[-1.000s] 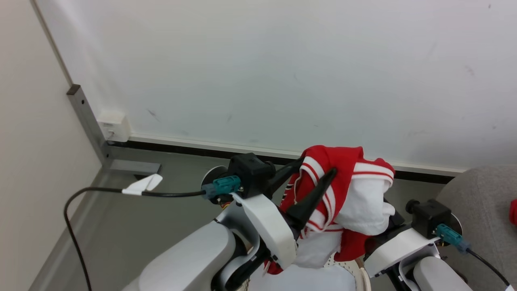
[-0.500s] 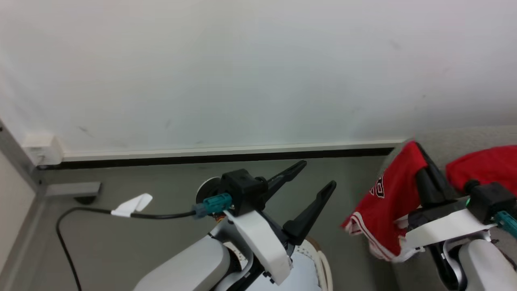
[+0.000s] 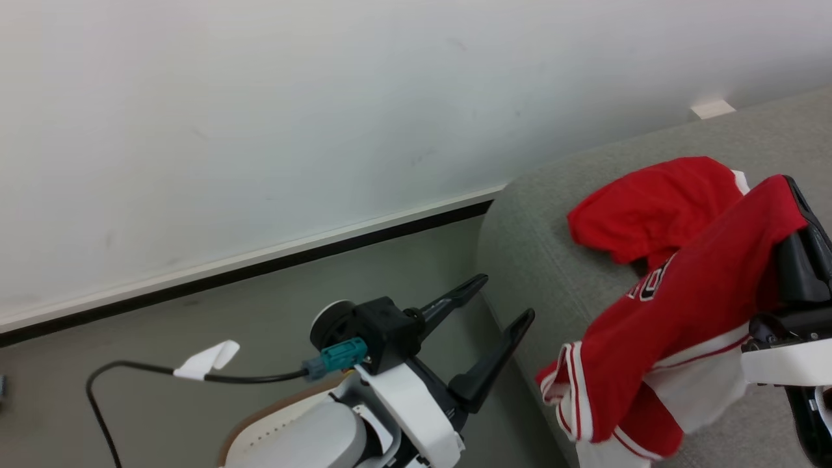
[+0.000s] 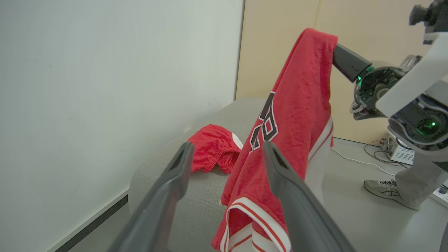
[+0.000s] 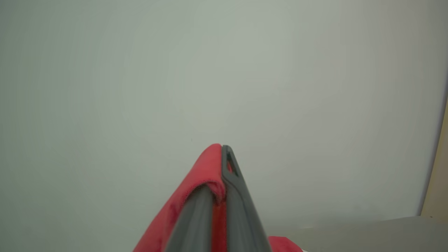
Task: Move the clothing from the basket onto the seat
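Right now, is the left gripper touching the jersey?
Apart. The head view shows the left gripper, jaws open, with bare grey seat between it and the jersey hanging from the right gripper.

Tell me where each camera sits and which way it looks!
Head view: on the head, looking down at the seat; left gripper open, right gripper clamping the jersey.
Left wrist view: on the left wrist, looking along its spread fingers at the hanging jersey.
Right wrist view: on the right wrist, facing a wall; fingers pinch the jersey.
Shared: head and left wrist both show the jersey.
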{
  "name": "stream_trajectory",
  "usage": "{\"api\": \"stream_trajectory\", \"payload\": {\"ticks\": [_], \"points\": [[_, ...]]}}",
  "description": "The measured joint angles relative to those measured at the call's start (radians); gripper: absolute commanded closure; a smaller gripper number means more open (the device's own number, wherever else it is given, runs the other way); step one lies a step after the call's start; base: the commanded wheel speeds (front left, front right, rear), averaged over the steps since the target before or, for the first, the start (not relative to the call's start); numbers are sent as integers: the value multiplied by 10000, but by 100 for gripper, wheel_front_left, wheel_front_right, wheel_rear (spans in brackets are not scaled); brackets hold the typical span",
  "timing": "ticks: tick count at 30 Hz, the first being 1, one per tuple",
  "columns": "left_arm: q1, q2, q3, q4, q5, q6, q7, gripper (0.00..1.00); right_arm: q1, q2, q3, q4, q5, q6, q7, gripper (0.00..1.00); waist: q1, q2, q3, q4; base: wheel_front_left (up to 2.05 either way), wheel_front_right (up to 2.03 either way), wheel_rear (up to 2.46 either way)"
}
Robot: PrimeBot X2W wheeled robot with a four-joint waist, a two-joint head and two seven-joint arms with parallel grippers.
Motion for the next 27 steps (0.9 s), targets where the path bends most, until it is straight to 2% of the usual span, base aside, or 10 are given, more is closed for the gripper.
{"api": "stream_trajectory", "payload": {"ticks": [7,15,19,22,27], "points": [[100,-13,-111,36,0,4,-31,0,663,119,-341,-1204,-42,0,662,100,0,0,207,-896,0,0,0],[99,-75,-207,54,0,-8,-42,0,722,6,-541,-1379,-115,0,828,100,0,0,473,-986,0,0,0],[-102,-58,-209,-35,73,-56,-2,0,-125,-424,-771,-1279,-88,0,1001,100,0,0,753,-809,0,0,0],[-223,56,-232,-150,109,-96,123,0,-1064,-1137,-1060,-918,-334,2,1189,100,0,0,1076,-607,0,0,0],[-540,437,-174,-523,222,-176,345,0,-2701,-2142,-1590,27,-123,4,1572,100,1,0,1845,-179,0,0,0]]}}
